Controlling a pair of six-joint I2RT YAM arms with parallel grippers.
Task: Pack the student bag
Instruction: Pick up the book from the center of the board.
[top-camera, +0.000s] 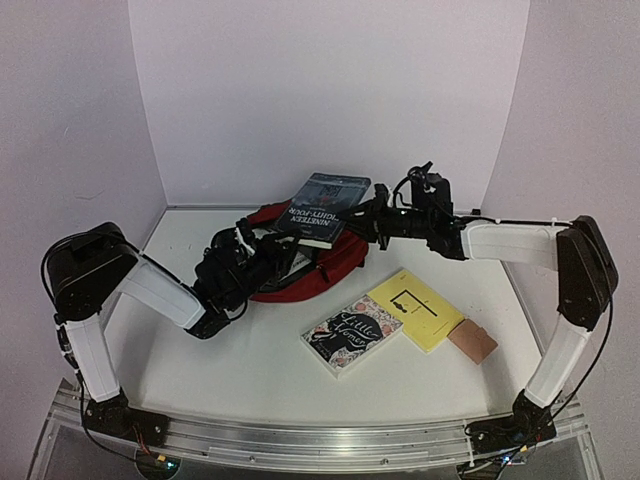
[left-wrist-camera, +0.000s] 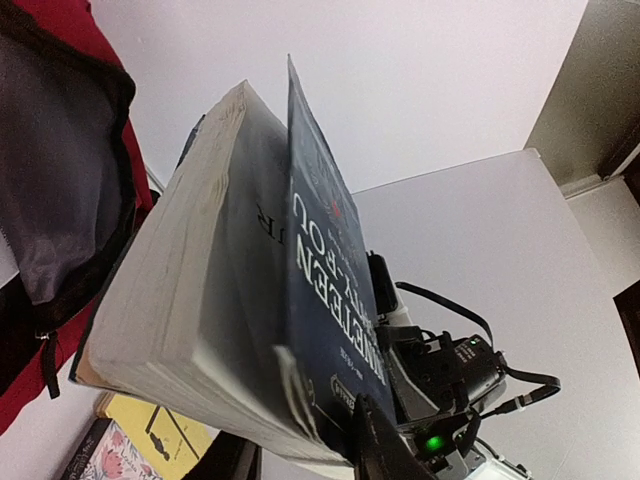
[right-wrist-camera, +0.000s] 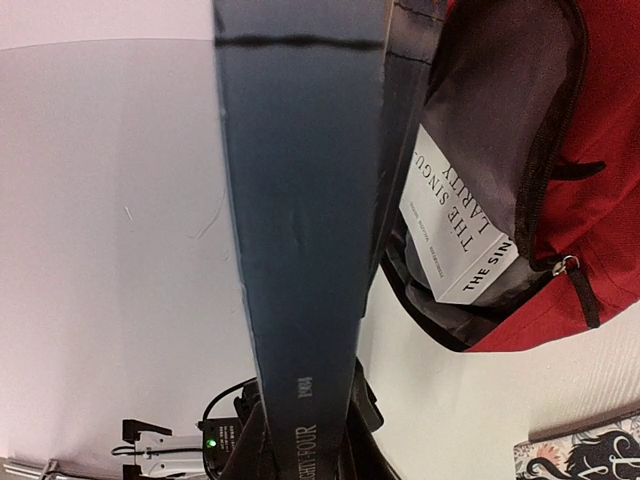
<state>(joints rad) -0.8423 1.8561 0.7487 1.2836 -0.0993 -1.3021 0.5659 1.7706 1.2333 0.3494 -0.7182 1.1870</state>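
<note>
Backpack (top-camera: 338, 262) lies open at the rear centre of the counter (top-camera: 250, 350), with a white book (right-wrist-camera: 460, 235) inside its dark lining. Right tool (top-camera: 366, 222) pinches a blue book (top-camera: 325, 208) by one edge, above the backpack's mouth. Left tool (top-camera: 243, 252) sits at the same book's near left corner. Whether its fingers are spread or pressed together cannot be told.

The dark red student bag (top-camera: 335, 265) lies slumped mid-table; black-edged mouth unzipped and gaping; grey lining exposed.
</note>
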